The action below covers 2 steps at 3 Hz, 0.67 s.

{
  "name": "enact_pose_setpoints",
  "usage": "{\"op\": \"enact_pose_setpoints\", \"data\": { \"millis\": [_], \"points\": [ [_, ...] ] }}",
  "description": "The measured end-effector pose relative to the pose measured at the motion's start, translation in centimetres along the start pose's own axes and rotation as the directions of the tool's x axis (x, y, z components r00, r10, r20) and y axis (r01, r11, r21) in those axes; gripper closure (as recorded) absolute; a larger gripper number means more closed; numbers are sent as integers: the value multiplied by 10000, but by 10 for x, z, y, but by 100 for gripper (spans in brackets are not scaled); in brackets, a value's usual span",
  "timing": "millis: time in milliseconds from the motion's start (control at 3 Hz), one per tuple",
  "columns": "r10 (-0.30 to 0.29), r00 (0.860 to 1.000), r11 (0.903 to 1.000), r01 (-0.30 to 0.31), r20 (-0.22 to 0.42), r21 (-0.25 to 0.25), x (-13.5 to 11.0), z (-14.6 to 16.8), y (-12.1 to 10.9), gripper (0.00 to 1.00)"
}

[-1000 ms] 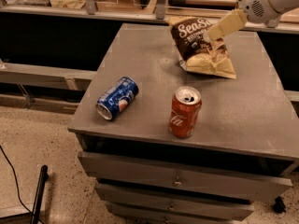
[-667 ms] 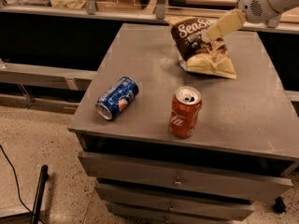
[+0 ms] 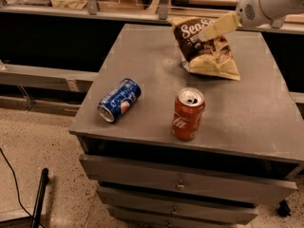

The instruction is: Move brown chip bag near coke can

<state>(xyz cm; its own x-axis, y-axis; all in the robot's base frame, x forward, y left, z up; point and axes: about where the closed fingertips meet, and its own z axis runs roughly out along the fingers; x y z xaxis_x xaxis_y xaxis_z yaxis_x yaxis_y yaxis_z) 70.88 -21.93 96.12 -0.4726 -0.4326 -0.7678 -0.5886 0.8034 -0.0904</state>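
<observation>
The brown chip bag [image 3: 205, 49] is at the back right of the grey table [image 3: 142, 51]. Its top is raised and tilted, and its pale yellow lower edge rests on the tabletop. My gripper [image 3: 213, 32] reaches in from the upper right and is open at the bag's upper part. The coke can [image 3: 187, 114] stands upright near the table's front edge. It is in front of the bag, about a can's height from its lower edge.
A blue Pepsi can [image 3: 118, 99] lies on its side at the table's front left. Drawers [image 3: 180, 184] are below the tabletop. A dark counter with a rail [image 3: 71, 13] runs behind the table. A black pole [image 3: 40, 194] and cable are on the floor at left.
My gripper has shifted slightly left at the bag, and the bag's top has risen a little. The cans have not moved.
</observation>
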Motion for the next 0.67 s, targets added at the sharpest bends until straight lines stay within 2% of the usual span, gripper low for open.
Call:
{"op": "enact_pose_setpoints", "data": {
  "millis": [333, 667],
  "points": [
    [554, 9984, 9982, -551, -79, 248, 4, 17, -2, 0],
    [832, 9963, 9956, -822, -206, 453, 10, 35, 2, 0]
  ]
}}
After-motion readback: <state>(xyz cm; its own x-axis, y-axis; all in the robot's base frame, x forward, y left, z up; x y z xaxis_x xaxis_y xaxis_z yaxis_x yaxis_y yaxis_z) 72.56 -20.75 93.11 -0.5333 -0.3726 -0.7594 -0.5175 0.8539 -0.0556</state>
